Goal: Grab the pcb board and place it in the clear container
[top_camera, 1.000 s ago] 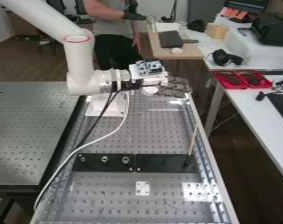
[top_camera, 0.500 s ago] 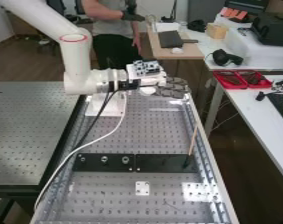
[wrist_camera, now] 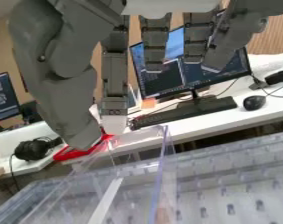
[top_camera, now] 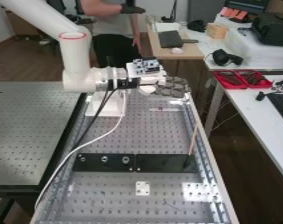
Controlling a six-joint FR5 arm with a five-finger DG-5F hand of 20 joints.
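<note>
Hand (top_camera: pixel 170 88) over the bench's (top_camera: pixel 155 135) far end, near the side rail (top_camera: pixel 204 139)
Fingers (wrist_camera: pixel 115 75) apart — clear container (wrist_camera: pixel 159 167) nearby, one corner toward the desk (wrist_camera: pixel 241 117) — long axis unclear from here.

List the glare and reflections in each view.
High view: bright glare patches on the perforated bench, the biggest towards the view's lower right. Wrist view: pale highlights along the edges of the clear container, its walls see-through.
</note>
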